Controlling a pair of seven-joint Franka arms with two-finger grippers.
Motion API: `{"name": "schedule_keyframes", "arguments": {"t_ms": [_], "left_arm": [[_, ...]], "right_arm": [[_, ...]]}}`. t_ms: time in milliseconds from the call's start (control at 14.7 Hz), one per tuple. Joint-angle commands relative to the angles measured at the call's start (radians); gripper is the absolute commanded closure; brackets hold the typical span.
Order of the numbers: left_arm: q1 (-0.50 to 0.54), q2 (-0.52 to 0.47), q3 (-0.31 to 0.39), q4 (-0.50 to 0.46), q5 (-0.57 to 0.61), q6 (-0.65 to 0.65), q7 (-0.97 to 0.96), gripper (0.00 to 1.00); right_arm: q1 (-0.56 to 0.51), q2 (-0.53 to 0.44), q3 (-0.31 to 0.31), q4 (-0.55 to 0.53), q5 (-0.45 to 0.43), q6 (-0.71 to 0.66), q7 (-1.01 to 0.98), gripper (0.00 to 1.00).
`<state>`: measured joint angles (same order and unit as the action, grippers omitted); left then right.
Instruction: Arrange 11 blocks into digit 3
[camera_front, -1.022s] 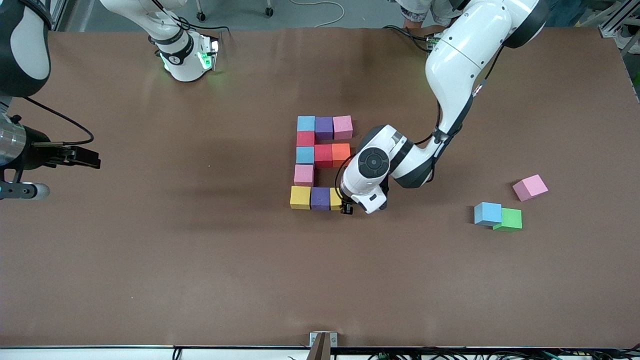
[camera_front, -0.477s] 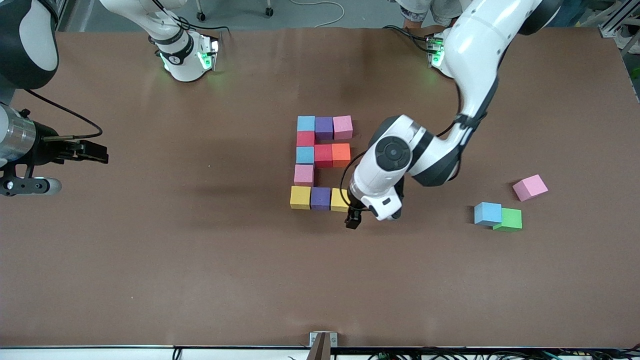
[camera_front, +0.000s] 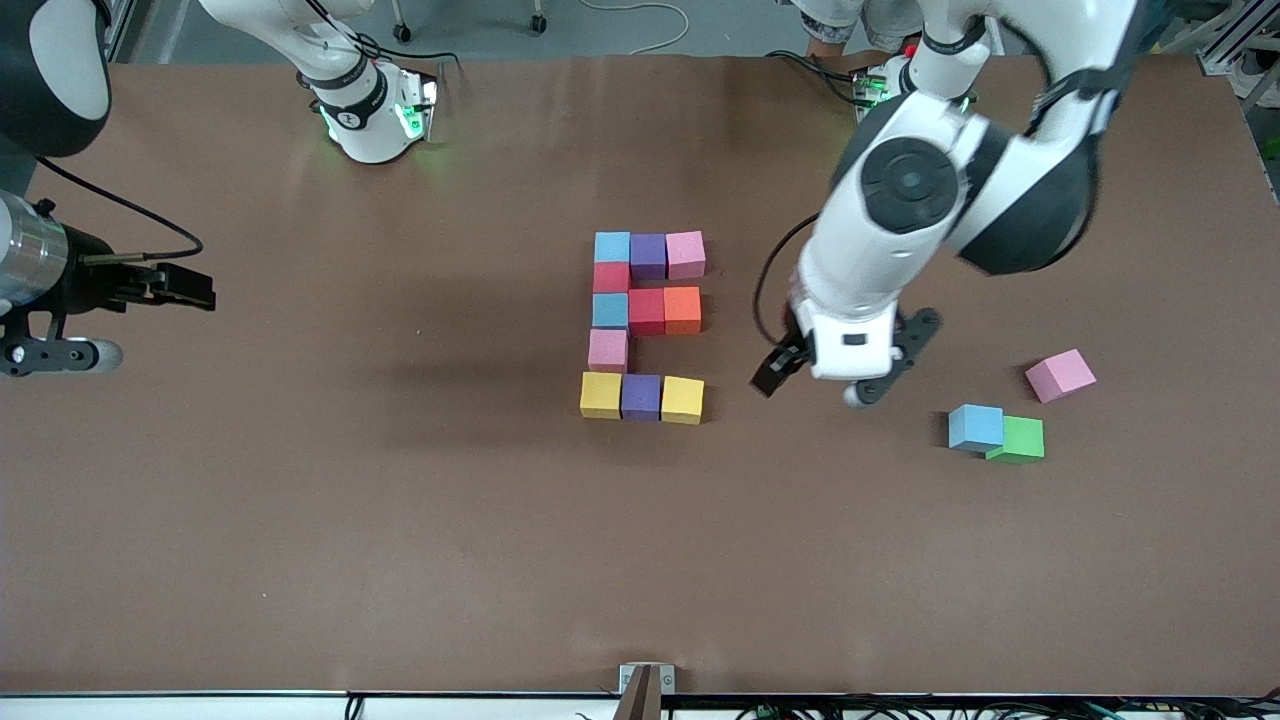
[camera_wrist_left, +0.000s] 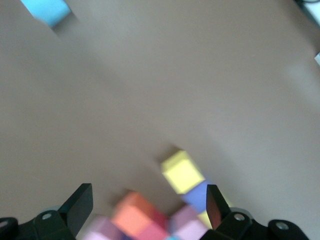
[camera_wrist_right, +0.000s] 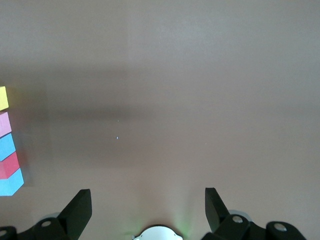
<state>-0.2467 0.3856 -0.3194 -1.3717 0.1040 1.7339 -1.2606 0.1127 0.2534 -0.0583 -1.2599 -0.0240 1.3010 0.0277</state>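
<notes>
**A:** Where are the blocks?

**B:** Mid-table. The digit 3 (camera_front: 645, 327) reads E-like from the front camera. Farthest bar: blue, purple, pink. A red cube links it to the middle bar of blue, red, orange. A pink cube links that to the nearest bar: yellow cube (camera_front: 601, 395), purple cube (camera_front: 641, 397), second yellow cube (camera_front: 682, 400). All look to be touching. Eleven cubes in it.

**B:** Loose ones?

**A:** Three, toward the left arm's end of the table. A pink cube (camera_front: 1060, 375) sits alone; nearer the camera a blue cube (camera_front: 975, 428) touches the green cube (camera_front: 1019, 439).

**B:** Grippers?

**A:** Left gripper (camera_front: 838, 376) is up in the air over bare table (camera_front: 400, 520), between the figure and the loose cubes, jaws spread, nothing in them. Its wrist view is smeared, probably motion. Right gripper (camera_front: 190, 287) waits over the right arm's end of the table, fingers apart, empty.
</notes>
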Motion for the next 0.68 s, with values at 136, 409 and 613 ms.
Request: {"name": "schedule_keyframes", "arguments": {"t_ms": [136,409,613], "left_arm": [[0.185,-0.192,0.0,-0.029,0.026,-0.183,0.632,0.0],[0.257,-0.258,-0.001,-0.032,0.022,-0.249,0.871,0.0],[0.274,-0.295,0.0,-0.033,0.014,-0.298,0.963,0.0]], "right_arm": [[0.016,-0.257,-0.005,-0.335,-0.005,0.202,-0.006,0.0],[0.016,-0.295,0.0,-0.38,-0.005,0.224,-0.006,0.0],[0.002,-0.307,0.003,-0.38,-0.004,0.227,-0.006,0.0]]}}
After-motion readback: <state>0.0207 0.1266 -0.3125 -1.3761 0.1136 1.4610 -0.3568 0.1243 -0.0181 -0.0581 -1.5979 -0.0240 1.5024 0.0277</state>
